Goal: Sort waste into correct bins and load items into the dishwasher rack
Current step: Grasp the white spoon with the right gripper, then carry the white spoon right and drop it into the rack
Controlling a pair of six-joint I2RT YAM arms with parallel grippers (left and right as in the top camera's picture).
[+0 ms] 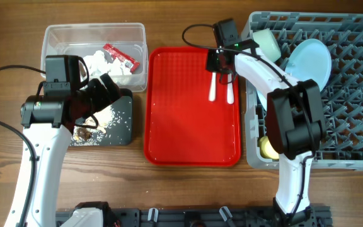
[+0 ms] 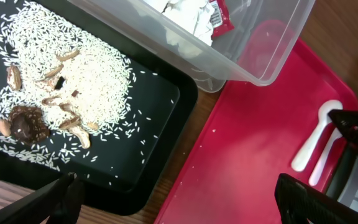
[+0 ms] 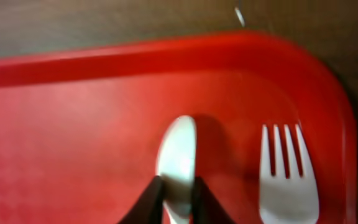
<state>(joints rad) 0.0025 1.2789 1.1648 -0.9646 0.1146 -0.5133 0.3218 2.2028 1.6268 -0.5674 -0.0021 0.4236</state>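
The white spoon (image 1: 212, 88) and white fork (image 1: 230, 92) lie side by side at the far right of the flat red tray (image 1: 181, 126). My right gripper (image 1: 220, 65) is over them, and in the right wrist view its fingers (image 3: 178, 194) are shut on the spoon (image 3: 178, 149), with the fork (image 3: 288, 186) beside it. My left gripper (image 1: 103, 94) is open and empty above the black tray (image 1: 123, 132), which holds the rice and brown scraps (image 2: 61, 93). The clear tub (image 1: 137, 38) holds the white tissue (image 1: 96, 62) and the red wrapper (image 1: 120, 55). The grey rack (image 1: 351, 94) holds the light blue plate (image 1: 311, 60) and the pale green bowl (image 1: 266, 43).
The rack stands right of the red tray and my right arm reaches along its left edge. A yellowish item (image 1: 268, 148) sits in the rack's near left corner. The tub and black tray stand left of the red tray. A cable loops from my left arm at the overhead view's left edge.
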